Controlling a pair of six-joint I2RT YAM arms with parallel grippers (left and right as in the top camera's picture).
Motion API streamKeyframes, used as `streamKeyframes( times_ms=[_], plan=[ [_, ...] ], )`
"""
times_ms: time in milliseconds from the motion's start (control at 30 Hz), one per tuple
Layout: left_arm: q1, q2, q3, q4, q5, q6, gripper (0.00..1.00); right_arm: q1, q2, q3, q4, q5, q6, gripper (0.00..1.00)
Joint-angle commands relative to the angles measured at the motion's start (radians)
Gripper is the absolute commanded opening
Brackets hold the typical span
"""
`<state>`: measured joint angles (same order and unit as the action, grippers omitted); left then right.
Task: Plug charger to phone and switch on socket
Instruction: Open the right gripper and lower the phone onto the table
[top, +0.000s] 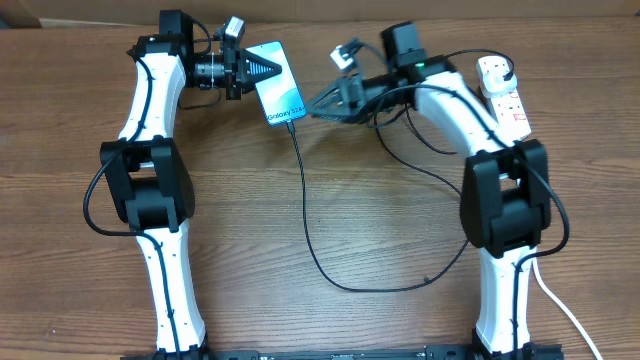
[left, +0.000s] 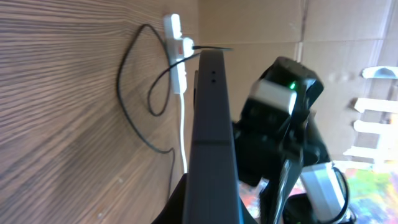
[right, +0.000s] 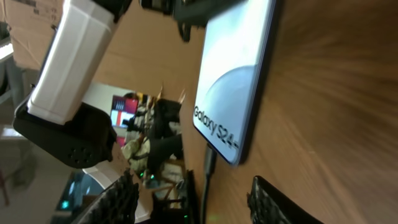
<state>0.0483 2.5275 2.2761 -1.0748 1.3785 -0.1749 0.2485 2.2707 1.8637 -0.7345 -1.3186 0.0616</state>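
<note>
From above, the left gripper is clamped on the far end of the phone, which is held above the wooden table. The charger runs from the phone's near end in a long black loop. The right gripper sits just beside that end. The socket lies well apart, off to the right.

The left wrist camera looks along the phone's thin dark edge. Far behind it are the white socket and the curling cable.

In the right wrist view, the fingers stand apart and hold nothing. The small black connector sits between them and looks pushed into the phone.

So I think the plugging is done and the switch comes next. The right gripper must back off without catching the cable, then reach the socket and press its switch. I cannot make out the switch itself.
</note>
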Motion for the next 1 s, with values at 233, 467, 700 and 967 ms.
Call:
streamKeyframes(
  times_ms=[233,467,700,967],
  plan=[
    [-0.002,-0.014,0.014,-0.291,-0.250,0.212,0.04,-0.036,-0.040,0.029,-0.067,0.212,-0.005,0.59],
    [-0.050,-0.014,0.014,-0.440,-0.435,0.452,0.04,-0.019,-0.040,0.029,-0.113,0.418,-0.005,0.59],
    [-0.087,-0.014,-0.036,-0.365,-0.513,0.466,0.04,-0.005,-0.040,0.029,-0.128,0.524,-0.005,0.59],
    [-0.089,-0.014,-0.143,-0.204,-0.513,0.329,0.04,-0.006,-0.040,0.028,-0.131,0.541,-0.005,0.59]
  ],
)
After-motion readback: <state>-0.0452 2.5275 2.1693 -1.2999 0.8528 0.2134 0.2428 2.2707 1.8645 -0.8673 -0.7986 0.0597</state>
